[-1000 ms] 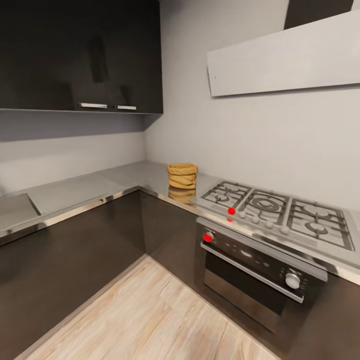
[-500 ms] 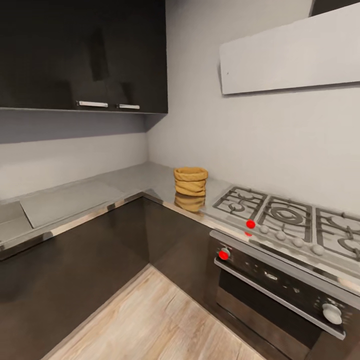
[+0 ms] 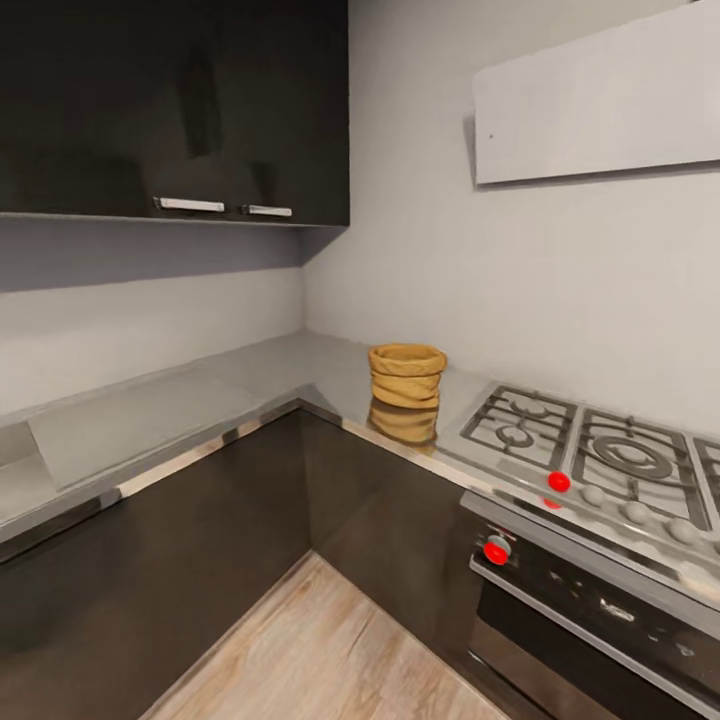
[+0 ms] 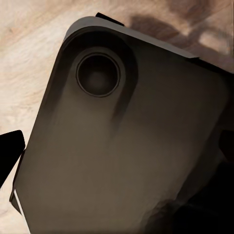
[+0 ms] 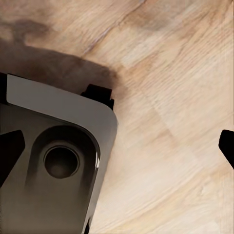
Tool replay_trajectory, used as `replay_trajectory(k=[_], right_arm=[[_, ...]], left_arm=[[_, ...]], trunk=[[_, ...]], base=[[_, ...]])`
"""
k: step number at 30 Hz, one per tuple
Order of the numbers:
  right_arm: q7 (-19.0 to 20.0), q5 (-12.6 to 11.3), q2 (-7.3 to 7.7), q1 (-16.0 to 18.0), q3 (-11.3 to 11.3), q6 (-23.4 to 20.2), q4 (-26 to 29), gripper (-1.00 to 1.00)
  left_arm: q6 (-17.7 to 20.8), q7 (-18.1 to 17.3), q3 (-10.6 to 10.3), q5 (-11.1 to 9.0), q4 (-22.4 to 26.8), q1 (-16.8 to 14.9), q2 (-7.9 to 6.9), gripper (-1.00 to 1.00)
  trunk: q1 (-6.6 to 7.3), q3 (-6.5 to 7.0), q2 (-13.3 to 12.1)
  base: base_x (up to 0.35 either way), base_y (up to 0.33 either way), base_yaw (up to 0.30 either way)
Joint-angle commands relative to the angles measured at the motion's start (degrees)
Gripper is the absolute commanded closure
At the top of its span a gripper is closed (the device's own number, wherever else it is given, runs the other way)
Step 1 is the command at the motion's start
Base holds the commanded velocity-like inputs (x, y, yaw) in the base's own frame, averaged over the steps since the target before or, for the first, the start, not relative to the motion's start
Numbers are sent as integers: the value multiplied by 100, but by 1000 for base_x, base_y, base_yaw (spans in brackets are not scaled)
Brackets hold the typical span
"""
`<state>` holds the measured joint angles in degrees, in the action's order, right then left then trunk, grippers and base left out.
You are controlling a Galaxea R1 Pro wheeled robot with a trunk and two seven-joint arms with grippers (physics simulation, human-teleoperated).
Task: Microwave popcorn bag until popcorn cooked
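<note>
The popcorn bag [image 3: 406,375], a squat tan crumpled sack with a round open mouth, stands upright on the grey countertop [image 3: 270,372] near the inner corner, just left of the gas hob. Its inside is hidden, so no popcorn shows. The microwave is out of view. In the left wrist view my left gripper [image 4: 117,151] hangs open over the robot's dark base, its dark fingertips [image 4: 9,158] at the picture's edges. My right gripper [image 5: 117,148] is open too, above the wooden floor and a corner of the base, holding nothing.
A gas hob [image 3: 590,450] with a red knob lies right of the bag, above a dark oven [image 3: 590,610]. Dark wall cabinets [image 3: 180,110] hang over the left worktop and a flat white hood [image 3: 600,100] over the hob. Wooden floor [image 3: 330,660] fills the corner between the cabinets.
The camera has moved closer to the counter corner and turned left, so the whole scene has slid right and the bag looks larger. The bag itself has not moved.
</note>
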<state>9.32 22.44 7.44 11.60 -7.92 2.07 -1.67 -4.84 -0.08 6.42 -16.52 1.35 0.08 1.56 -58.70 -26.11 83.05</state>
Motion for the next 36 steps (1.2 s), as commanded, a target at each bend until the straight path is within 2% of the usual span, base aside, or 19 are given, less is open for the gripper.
replay_trajectory(k=[1,8,21,26,36], right_arm=[[9,43,1,9,-51,25,-17,-100],[9,25,-25,9,-52,17,-17,-100],[9,15,-12,9,-52,21,-17,-100],[9,15,4,9,-52,7,-17,-100],[17,24,12,9,-52,-13,-17,-100]], left_arm=[[-13,-1,44,0,5,1,2,-100],[-24,-1,47,3,5,1,2,-100],[-50,78,140,-79,-3,1,11,-100],[-44,73,129,-71,-4,1,11,-100],[-52,69,126,-62,11,1,1,-100]], trunk=[[-3,-5,3],[-3,-2,3],[-3,32,3],[107,122,-198],[129,140,-238]], base=[[287,231,0],[239,201,-45],[7,6,-218],[0,0,-10],[0,0,0]])
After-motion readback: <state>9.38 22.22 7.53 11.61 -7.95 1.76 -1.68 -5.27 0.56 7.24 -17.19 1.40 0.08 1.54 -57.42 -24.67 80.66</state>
